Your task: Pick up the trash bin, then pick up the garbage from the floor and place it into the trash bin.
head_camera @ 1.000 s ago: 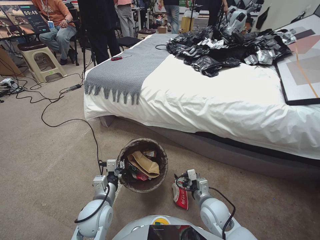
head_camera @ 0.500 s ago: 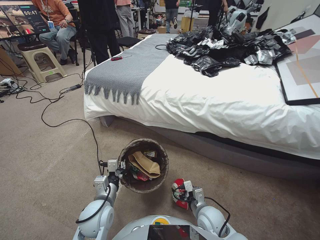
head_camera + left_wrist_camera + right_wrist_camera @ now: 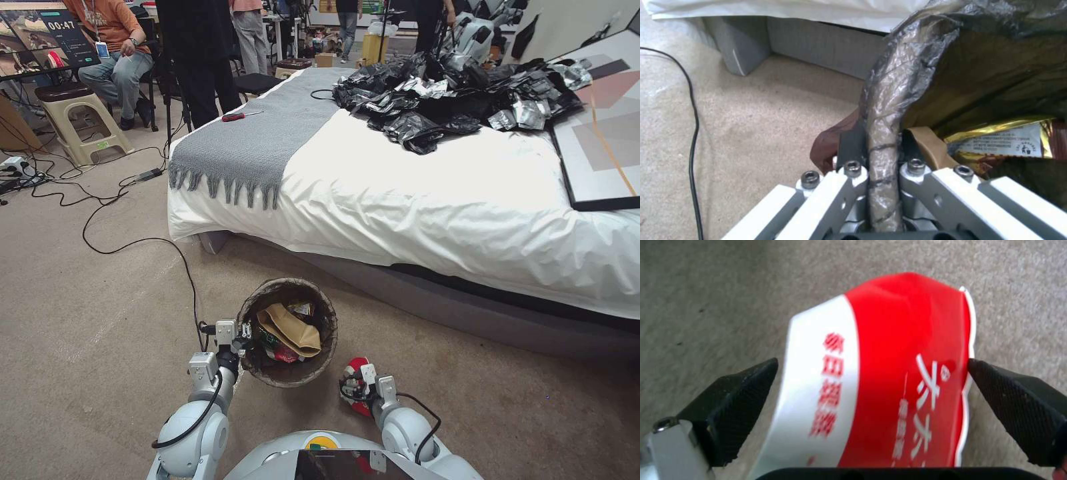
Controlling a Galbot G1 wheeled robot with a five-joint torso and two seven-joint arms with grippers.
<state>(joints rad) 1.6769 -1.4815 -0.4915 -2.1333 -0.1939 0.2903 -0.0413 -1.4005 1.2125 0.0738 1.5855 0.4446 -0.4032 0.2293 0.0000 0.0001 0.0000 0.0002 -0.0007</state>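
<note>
bin (image 3: 288, 331) lower centre, off the floor as far as I can judge, brown bag and wrappers inside | left gripper (image 3: 878, 156) clamps its rim | red-and-white wrapper (image 3: 889, 373) between right gripper (image 3: 871, 390) jaws, spread, one touching | not yet binned

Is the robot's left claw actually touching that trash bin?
Touching. In the left wrist view the left gripper has its fingers closed on the trash bin rim, pinching the bag-wrapped edge between them, with no gap.
</note>
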